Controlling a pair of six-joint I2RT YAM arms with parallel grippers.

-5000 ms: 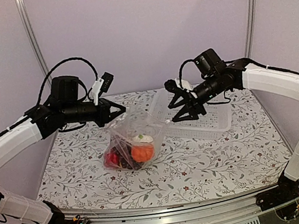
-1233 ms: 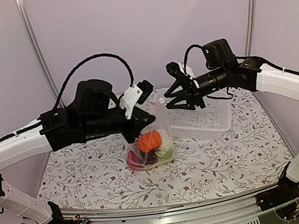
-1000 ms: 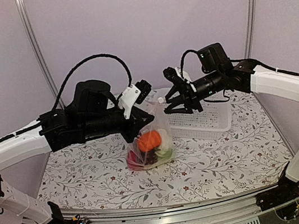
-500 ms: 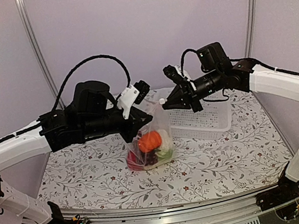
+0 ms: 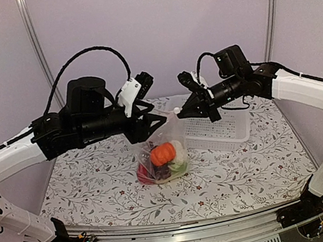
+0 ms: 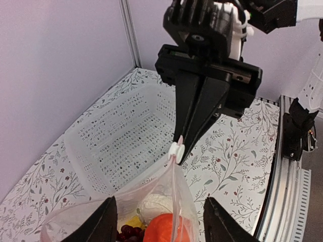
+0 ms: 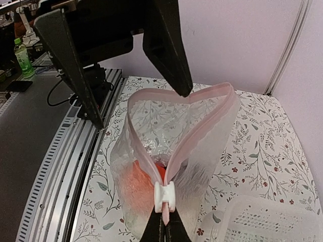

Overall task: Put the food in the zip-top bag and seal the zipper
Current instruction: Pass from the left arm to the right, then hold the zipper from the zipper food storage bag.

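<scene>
Where the zip-top bag (image 7: 212, 132) crinkles, food (image 7: 137, 181) blurs.

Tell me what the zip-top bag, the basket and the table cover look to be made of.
The zip-top bag: thin clear plastic film, glossy; it crinkles and the food shows through. The basket: white, rigid-looking moulded plastic, slightly translucent, lattice-holed walls. The table cover: flat matte sheet with printed floral pattern, cloth or vinyl; cannot tell which.
</scene>
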